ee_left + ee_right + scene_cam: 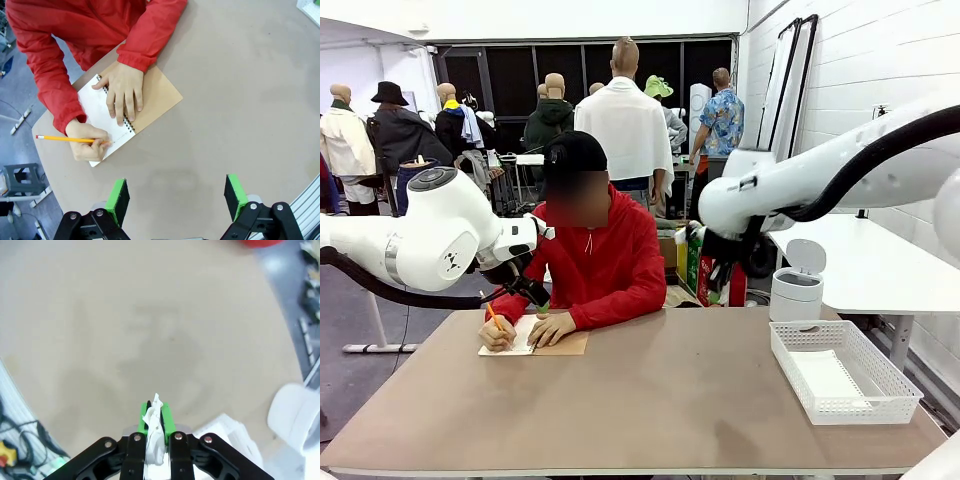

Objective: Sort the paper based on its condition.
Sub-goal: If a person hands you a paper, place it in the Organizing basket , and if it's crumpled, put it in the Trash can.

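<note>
Right wrist view shows the right gripper [155, 412] pinched on crumpled paper [154, 437], and the left gripper [177, 197] has its fingers [118, 200] wide apart over the table [240, 100].

Brown table [670, 400]: notebook [563, 345], white basket [865, 410]

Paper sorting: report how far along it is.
Done: something flat and white may already lie in the basket, hard to tell. In hand: the right tool is shut on a crumpled paper. Still to do: dropping it, perhaps into the open bin; the person's hand holds the notebook, and the left tool is open.
</note>
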{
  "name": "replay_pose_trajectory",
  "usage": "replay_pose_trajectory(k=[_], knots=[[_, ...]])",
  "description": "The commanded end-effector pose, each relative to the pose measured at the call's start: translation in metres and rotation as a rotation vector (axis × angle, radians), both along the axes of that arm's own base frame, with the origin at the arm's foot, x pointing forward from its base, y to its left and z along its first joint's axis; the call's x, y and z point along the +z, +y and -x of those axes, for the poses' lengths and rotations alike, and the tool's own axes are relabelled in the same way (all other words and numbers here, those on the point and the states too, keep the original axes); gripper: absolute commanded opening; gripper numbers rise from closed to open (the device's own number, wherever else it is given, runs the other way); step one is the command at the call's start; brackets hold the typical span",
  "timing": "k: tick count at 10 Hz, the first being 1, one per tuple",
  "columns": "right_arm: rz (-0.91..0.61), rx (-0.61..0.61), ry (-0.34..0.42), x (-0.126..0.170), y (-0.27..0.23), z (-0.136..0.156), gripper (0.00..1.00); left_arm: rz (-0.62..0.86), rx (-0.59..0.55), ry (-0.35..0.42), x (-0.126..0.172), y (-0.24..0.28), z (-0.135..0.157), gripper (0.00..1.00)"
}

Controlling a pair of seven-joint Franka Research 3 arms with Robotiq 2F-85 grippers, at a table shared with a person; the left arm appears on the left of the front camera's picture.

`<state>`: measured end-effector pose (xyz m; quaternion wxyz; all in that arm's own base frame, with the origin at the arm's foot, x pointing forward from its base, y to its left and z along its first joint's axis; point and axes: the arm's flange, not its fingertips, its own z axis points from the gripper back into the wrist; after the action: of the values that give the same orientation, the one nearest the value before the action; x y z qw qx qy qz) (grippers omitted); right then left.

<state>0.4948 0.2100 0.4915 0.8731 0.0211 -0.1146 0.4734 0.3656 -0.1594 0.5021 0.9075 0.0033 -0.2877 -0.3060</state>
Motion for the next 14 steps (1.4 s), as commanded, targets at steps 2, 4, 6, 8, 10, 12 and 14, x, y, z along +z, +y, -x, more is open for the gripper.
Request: replay_pose_trajectory(k=[2, 4, 6, 8, 10, 12, 14], knots=[[0.019, -0.159, -0.046, 0.016, -0.025, -0.01, 0.08, 0.0, -0.007, -0.003, -0.001, 0.001, -0.001, 1.0], [0.009, -0.195, -0.058, 0.019, -0.03, -0.013, 0.08, 0.0, -0.007, -0.003, -0.001, 0.001, -0.001, 1.0], [-0.01, -0.17, -0.041, 0.022, -0.04, -0.011, 0.08, 0.0, -0.007, -0.003, -0.001, 0.001, -0.001, 1.0], [-0.01, -0.17, -0.041, 0.022, -0.04, -0.011, 0.08, 0.0, -0.007, -0.003, -0.001, 0.001, -0.001, 1.0], [-0.01, -0.17, -0.041, 0.022, -0.04, -0.011, 0.08, 0.0, -0.007, -0.003, -0.001, 0.001, -0.001, 1.0], [0.0, -0.267, -0.09, 0.024, -0.048, -0.022, 0.08, 0.0, -0.007, -0.003, -0.001, 0.001, -0.001, 1.0], [0.035, -0.443, -0.154, 0.028, -0.069, -0.041, 0.08, 0.0, -0.007, -0.003, -0.001, 0.001, -0.001, 1.0]])
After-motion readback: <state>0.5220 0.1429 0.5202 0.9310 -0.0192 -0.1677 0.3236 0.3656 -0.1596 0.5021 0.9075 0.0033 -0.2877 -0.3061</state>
